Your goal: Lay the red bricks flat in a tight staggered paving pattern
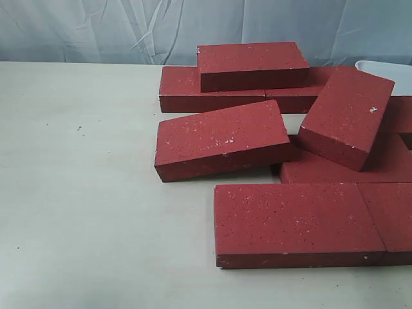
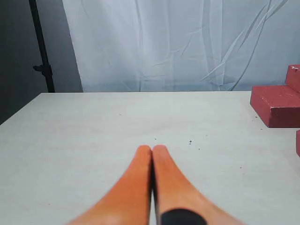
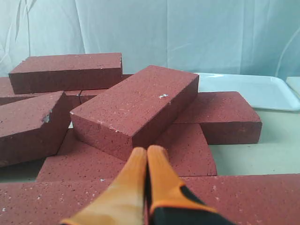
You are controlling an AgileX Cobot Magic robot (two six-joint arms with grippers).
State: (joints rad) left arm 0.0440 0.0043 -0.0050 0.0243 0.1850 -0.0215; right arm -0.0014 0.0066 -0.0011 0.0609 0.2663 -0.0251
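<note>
Several red bricks lie in a loose heap on the right of the exterior view. One flat brick (image 1: 293, 222) lies at the front with another (image 1: 394, 215) butted against its end. A tilted brick (image 1: 219, 136) leans behind them, another tilted brick (image 1: 347, 114) rests on the pile, and one (image 1: 252, 63) is stacked on flat bricks at the back. Neither gripper shows in the exterior view. My right gripper (image 3: 148, 150) is shut and empty, just short of the tilted brick (image 3: 136, 105), above a flat brick (image 3: 70, 199). My left gripper (image 2: 152, 148) is shut and empty over bare table, with a brick (image 2: 276, 104) far off.
A white tray (image 3: 253, 89) lies behind the bricks; its corner (image 1: 380, 65) peeks out at the back right of the exterior view. The pale table (image 1: 84, 193) stretches left of the heap. A light curtain hangs behind, and a black stand (image 2: 43, 51) is beside it.
</note>
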